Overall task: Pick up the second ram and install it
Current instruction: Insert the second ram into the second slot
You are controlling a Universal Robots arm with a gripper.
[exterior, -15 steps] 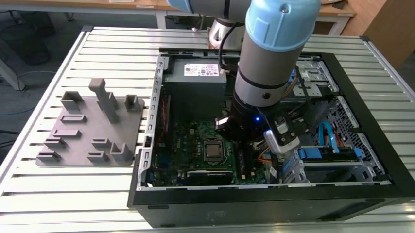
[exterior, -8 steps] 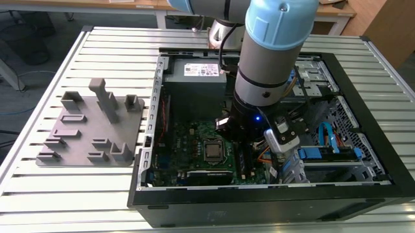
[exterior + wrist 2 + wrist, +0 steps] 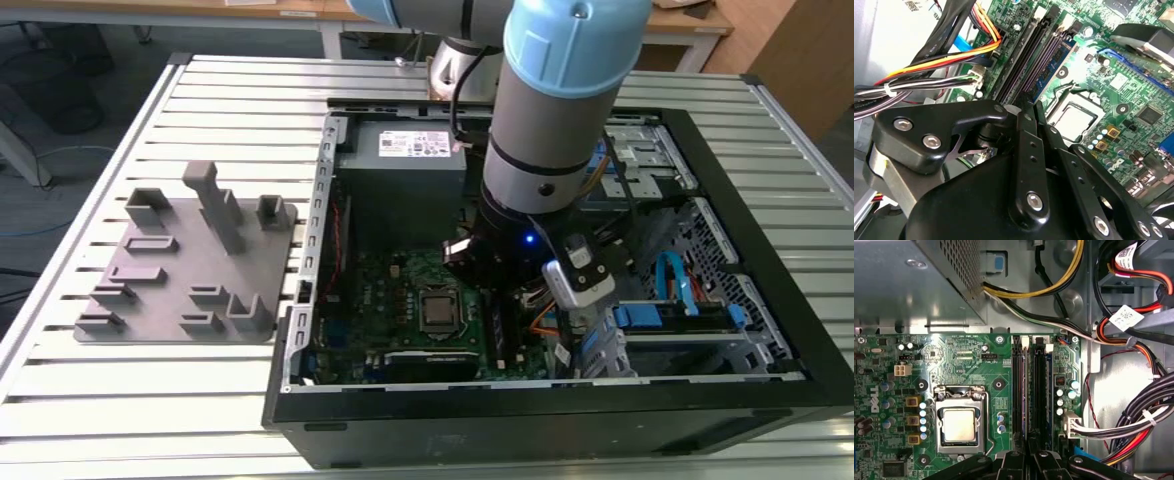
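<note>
Arm is down inside the open black metal computer case [image 3: 534,425], which lies on the slatted aluminium worktop [image 3: 134,420]; a grey moulded parts fixture [image 3: 187,270] sits at the exterior view's left, with no blue stick visible on it. The black two-finger gripper [image 3: 1029,107] is over the long black memory slots [image 3: 498,335] at lower centre of the exterior frame. The second ram, a slim blue circuit-board stick [image 3: 1056,62], stands on edge in the slot bank of the green motherboard [image 3: 1134,100], between the other slots and the silver processor socket [image 3: 1074,117]. In the first wrist view a thin blue edge [image 3: 1050,390] runs along the outer slot, on the side toward the bundled cables [image 3: 1134,425]. The gripper's [image 3: 1030,456] jaws are drawn close together near the middle of the stick. I cannot tell whether they pinch its top edge or only rest on it. Long axis lies parallel to the slots and flat to the board, one end pointing at the near side of the case and the other at the grey power supply box [image 3: 904,285]. Handling judgement: light, stiff, thin and brittle, with exposed chips. It is best held by the bare long edges near mid-length, and pressed straight down rather than twisted.
</note>
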